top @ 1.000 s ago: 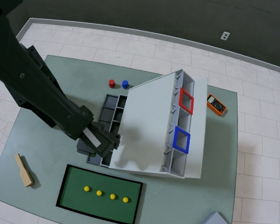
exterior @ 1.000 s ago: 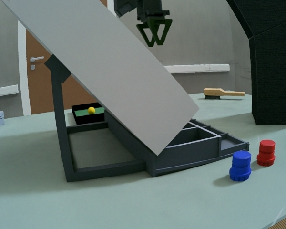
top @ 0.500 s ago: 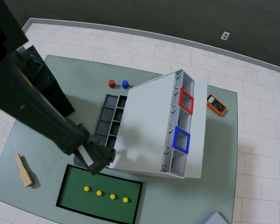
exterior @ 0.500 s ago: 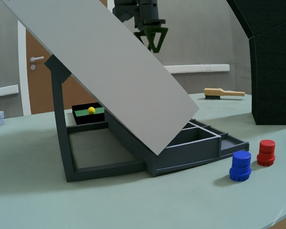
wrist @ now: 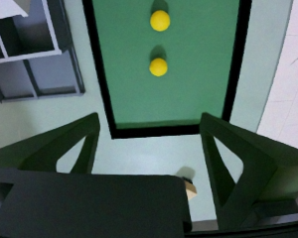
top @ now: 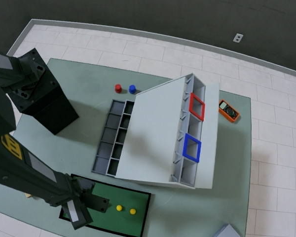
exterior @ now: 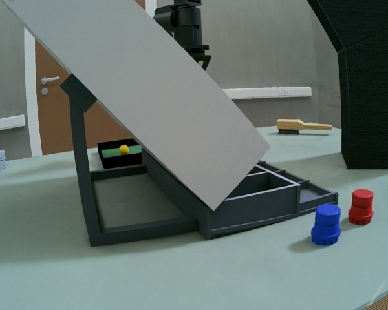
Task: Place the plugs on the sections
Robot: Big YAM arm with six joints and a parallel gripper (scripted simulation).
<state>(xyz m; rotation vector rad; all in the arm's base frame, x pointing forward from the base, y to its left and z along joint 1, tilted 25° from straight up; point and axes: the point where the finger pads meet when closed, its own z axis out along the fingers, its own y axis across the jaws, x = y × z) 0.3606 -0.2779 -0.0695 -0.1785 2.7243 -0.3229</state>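
My gripper (top: 88, 210) is open and empty, hovering over the near end of the green marble tray (top: 112, 206). In the wrist view the fingers straddle the tray's end edge, and two yellow marbles (wrist: 158, 66) (wrist: 160, 20) lie ahead of them. The top view shows two marbles (top: 119, 208) (top: 132, 211); my arm hides the rest of the tray. The red plug (top: 118, 88) and blue plug (top: 132, 89) stand upright side by side on the mat beyond the far end of the row of sections (top: 109, 138). The red-banded funnel (top: 197, 106) and blue-banded funnel (top: 191, 147) sit atop the sloped grey cover (top: 153, 132).
An orange multimeter (top: 228, 110) lies to the right of the funnels. A wooden brush (exterior: 302, 126) (wrist: 189, 187) lies on the mat, its tip under my wrist. The black arm base (top: 41, 97) stands at the left. A grey box (top: 226, 230) is at the front right.
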